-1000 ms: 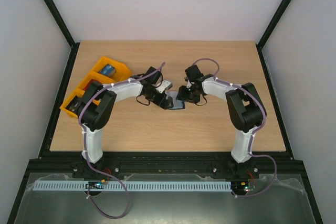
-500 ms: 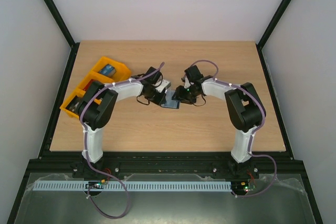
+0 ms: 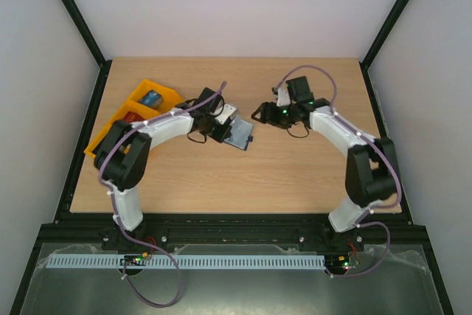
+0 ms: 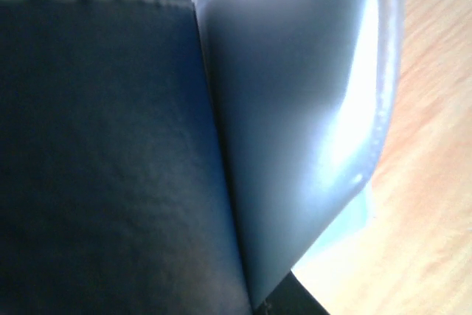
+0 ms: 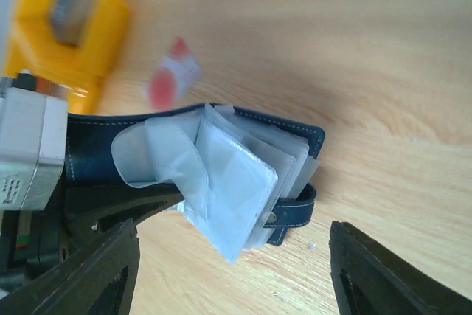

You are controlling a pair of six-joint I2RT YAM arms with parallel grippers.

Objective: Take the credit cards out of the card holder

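**Left gripper clamped on card holder**

The left gripper (image 3: pixel 219 130) pinched the open navy card holder (image 3: pixel 240 136), clear sleeves fanned, near the wooden table's (image 3: pixel 295 175) middle. The right gripper (image 3: pixel 261 113) stood wide, apart from it. A white, red-marked credit card (image 5: pixel 171 79) lay between holder and orange tray (image 5: pixel 103 20).
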